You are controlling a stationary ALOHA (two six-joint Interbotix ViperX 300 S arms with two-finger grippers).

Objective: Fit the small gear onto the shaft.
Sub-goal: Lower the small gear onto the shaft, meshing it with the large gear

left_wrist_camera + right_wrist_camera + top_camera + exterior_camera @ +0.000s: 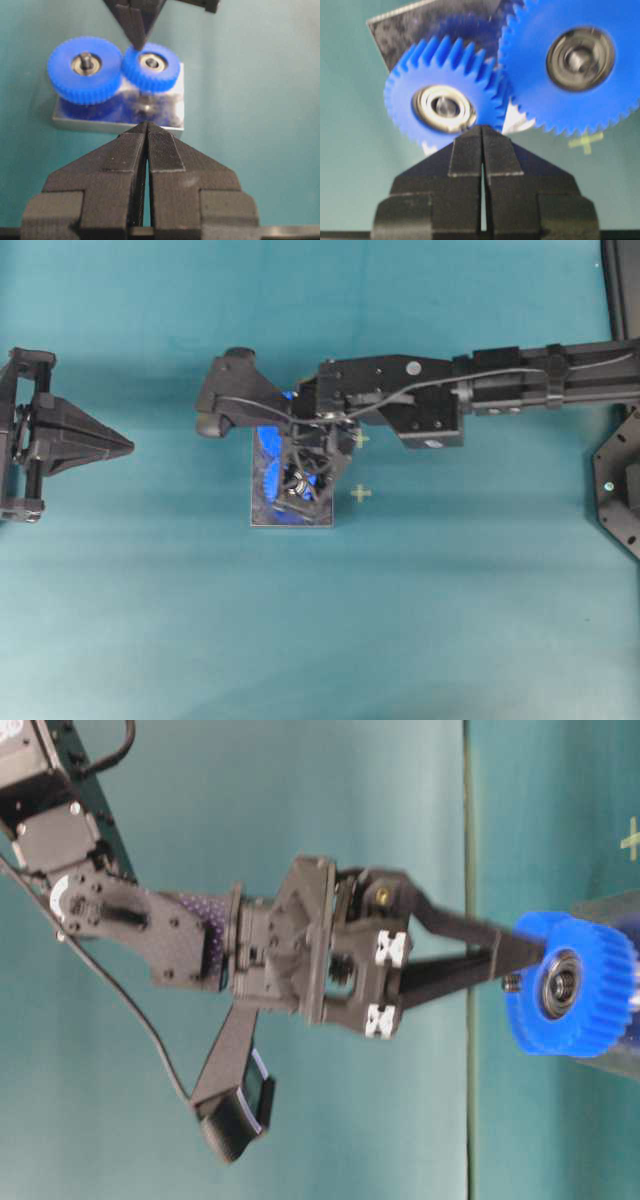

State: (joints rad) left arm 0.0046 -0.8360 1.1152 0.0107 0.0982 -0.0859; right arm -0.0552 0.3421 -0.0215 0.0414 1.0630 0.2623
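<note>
The small gear [445, 102] sits on the dark metal plate [117, 112], at about three o'clock from the larger blue gear [85, 67] in the left wrist view, their teeth meshing. It appears already threaded over the shaft [444, 106], whose tip shows faintly in the bearing centre. The right hand [481, 131] is clenched on nothing, its joined tips pressed against the gear's rim, probably to nudge it fully down. The left hand [146, 127] is also clenched and empty, parked well apart at nine o'clock on the bench [150, 620], clear of the work.
</note>
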